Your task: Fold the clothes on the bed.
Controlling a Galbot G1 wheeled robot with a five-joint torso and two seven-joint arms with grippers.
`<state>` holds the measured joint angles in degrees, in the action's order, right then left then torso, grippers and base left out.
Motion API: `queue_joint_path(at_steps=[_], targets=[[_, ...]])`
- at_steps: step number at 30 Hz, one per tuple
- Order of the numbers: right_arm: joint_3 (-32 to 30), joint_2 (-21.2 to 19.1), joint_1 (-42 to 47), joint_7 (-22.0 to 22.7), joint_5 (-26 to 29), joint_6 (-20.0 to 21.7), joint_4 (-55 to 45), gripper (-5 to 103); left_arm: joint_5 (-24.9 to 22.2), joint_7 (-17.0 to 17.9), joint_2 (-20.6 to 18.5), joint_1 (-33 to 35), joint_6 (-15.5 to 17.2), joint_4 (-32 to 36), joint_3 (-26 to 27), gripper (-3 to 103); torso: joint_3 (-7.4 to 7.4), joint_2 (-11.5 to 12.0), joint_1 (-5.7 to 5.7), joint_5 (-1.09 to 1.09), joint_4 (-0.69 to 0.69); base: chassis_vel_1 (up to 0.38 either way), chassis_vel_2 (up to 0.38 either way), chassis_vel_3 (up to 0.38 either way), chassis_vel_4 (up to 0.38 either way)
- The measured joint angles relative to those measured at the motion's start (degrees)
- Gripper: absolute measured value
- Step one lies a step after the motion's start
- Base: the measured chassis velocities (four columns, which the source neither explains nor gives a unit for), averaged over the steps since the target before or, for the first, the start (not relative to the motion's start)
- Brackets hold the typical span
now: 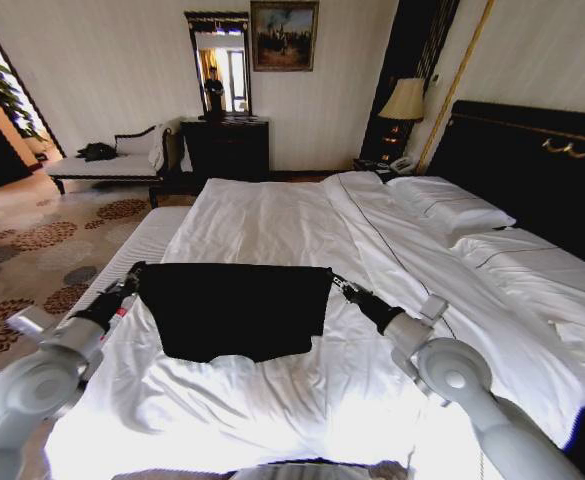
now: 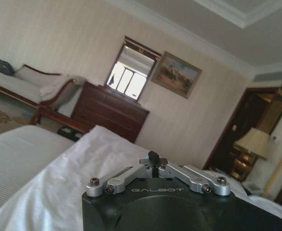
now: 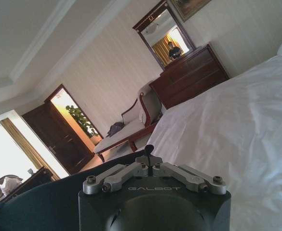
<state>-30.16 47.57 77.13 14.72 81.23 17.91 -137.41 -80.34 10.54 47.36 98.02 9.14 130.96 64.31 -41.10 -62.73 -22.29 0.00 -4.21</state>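
The clothes (image 1: pixel 234 308), a black T-shirt, are stretched wide above the near half of the bed (image 1: pixel 302 215). The shirt's lower edge rests on the white sheet. My left gripper (image 1: pixel 136 273) is shut on the shirt's upper left corner, and my right gripper (image 1: pixel 338 284) is shut on its upper right corner. In the left wrist view the left gripper (image 2: pixel 153 158) has its fingers together with a bit of black fabric pinched at the tip. The right wrist view shows the right gripper (image 3: pixel 149 152) closed the same way, with the dark shirt (image 3: pixel 34 204) spreading away beside it.
White pillows (image 1: pixel 452 208) lie against the dark headboard (image 1: pixel 532 165) at the right. A dark dresser (image 1: pixel 226 148) with a mirror stands past the foot of the bed, beside a white chaise (image 1: pixel 107 165). A lamp (image 1: pixel 404 100) stands by the headboard. Patterned carpet (image 1: pixel 32 250) lies left of the bed.
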Motion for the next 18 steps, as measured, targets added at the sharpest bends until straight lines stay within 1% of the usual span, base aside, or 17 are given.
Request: queue_joint_path(at_steps=[3,4,6,8,9,14,18], targets=[[-2.54,-0.37,2.51,0.76,1.39,0.36,-3.76,0,-1.18,-0.62,1.65,5.37,-0.64,2.10,4.49,0,0.00,0.00,0.00,0.00,0.00,0.000,0.000,0.000,0.000],[-2.54,-0.37,2.51,0.76,1.39,0.36,-3.76,0,-1.18,-0.62,1.65,5.37,-0.64,2.10,4.49,0,0.00,0.00,0.00,0.00,0.00,0.000,0.000,0.000,0.000],[-4.01,-0.41,4.47,1.28,2.01,0.73,-5.96,0,-1.59,-0.96,2.91,9.02,-1.19,3.58,6.66,0,0.00,0.00,0.00,0.00,0.01,0.000,0.000,0.000,0.000],[-4.97,-0.35,6.07,1.75,2.33,1.14,-6.31,0,-1.77,-1.14,4.13,11.27,-1.64,4.61,7.83,0,0.00,0.00,0.00,0.01,0.01,0.000,0.000,0.000,0.000],[-4.97,-0.35,6.07,1.75,2.33,1.14,-6.31,0,-1.77,-1.14,4.13,11.27,-1.64,4.61,7.83,0,0.00,0.00,0.00,0.01,0.01,0.000,0.000,0.000,0.000],[-6.50,-0.20,8.49,3.14,3.65,1.93,-6.31,0,-1.76,-1.19,6.70,15.03,-2.26,6.69,9.17,0,-0.01,0.00,0.00,0.00,0.00,0.000,0.000,0.000,0.000],[-6.11,-0.28,8.09,4.13,4.61,2.22,-6.18,0,-1.43,-0.59,7.67,15.60,-1.99,7.79,8.54,0,-0.01,0.00,0.00,0.02,0.01,0.000,0.000,0.000,0.000]])
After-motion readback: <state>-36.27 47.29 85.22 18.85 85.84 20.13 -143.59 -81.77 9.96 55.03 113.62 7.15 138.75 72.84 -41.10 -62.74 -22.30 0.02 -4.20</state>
